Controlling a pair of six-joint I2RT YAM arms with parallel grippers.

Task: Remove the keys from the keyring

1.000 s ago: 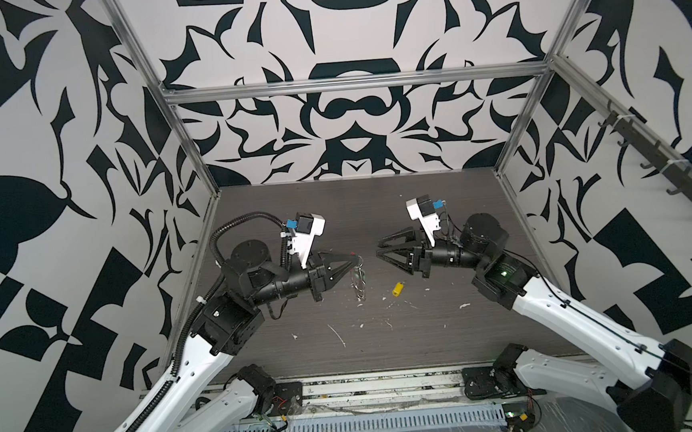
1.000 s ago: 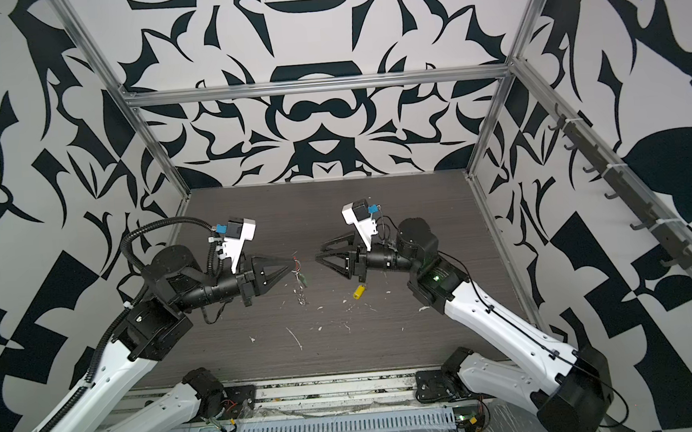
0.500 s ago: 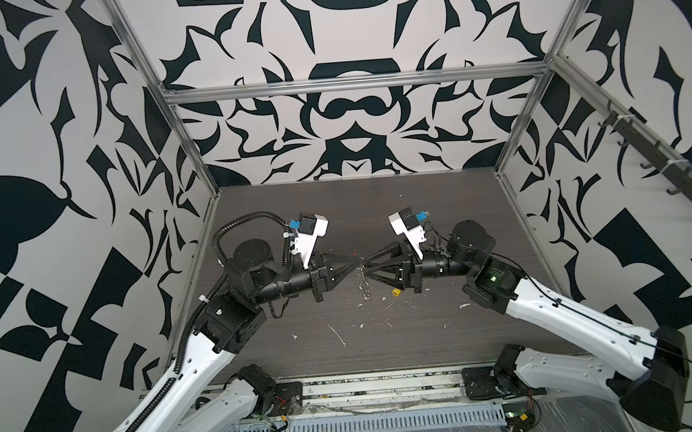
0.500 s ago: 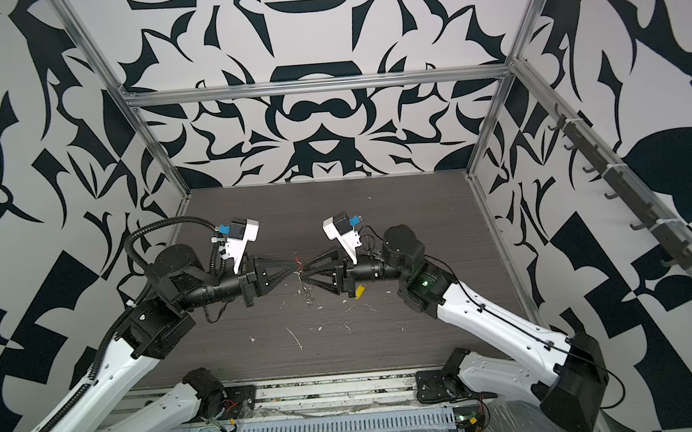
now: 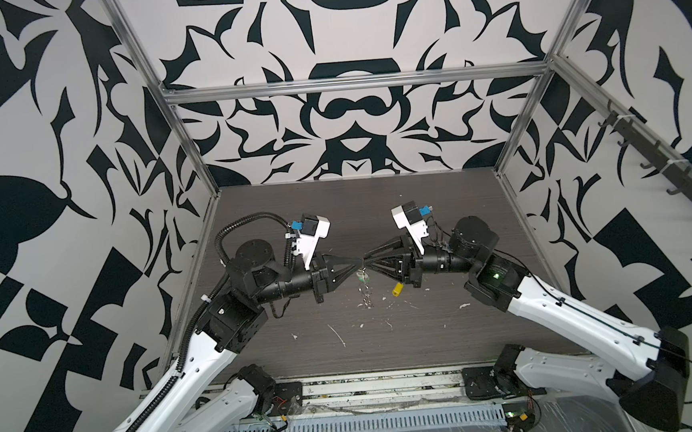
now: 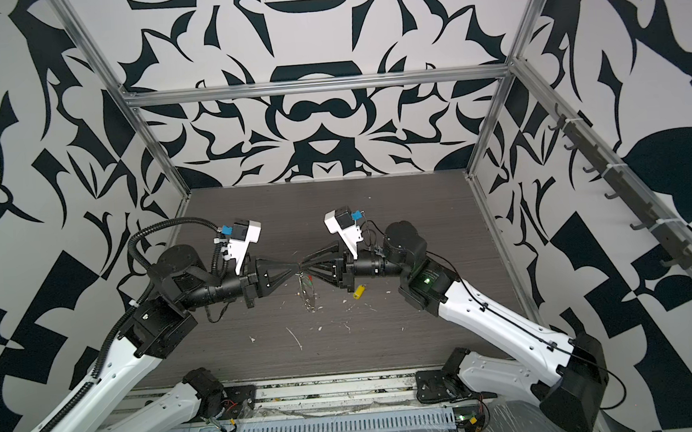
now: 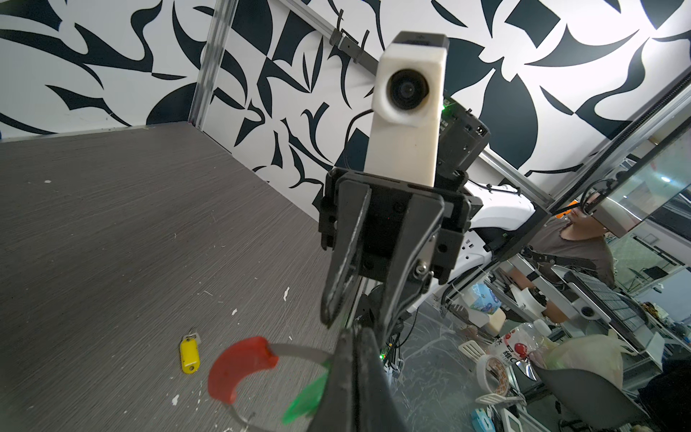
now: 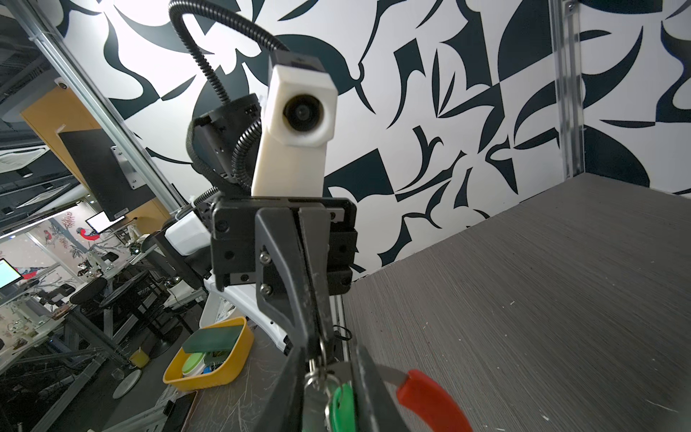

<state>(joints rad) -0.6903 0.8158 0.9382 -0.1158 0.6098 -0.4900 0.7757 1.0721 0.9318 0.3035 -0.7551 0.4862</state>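
Note:
The keyring [image 5: 365,290] [image 6: 308,292], a thin grey hoop with a red sleeve [image 7: 239,370] [image 8: 433,400], hangs above the table's middle. My left gripper [image 5: 359,261] [image 6: 295,265] [image 7: 355,333] is shut on the hoop's grey band. The right gripper [image 5: 366,261] [image 6: 302,266] [image 8: 329,355] meets it tip to tip. Its jaws stand narrowly apart around the small silver rings [image 8: 316,374] and the green key [image 8: 342,406] [image 7: 306,396]. The yellow key [image 5: 397,289] [image 6: 359,292] [image 7: 189,357] lies loose on the table under the right gripper.
White scraps [image 5: 338,335] are scattered over the dark table [image 5: 377,206]. Patterned walls with metal posts close off three sides. A slotted rail [image 5: 363,424] runs along the front edge. In the right wrist view, a yellow bin [image 8: 224,368] sits beyond the table.
My right gripper has moved left until it meets the left gripper's tips, and its jaws have narrowed around the rings. The left gripper has kept its hold on the hoop.

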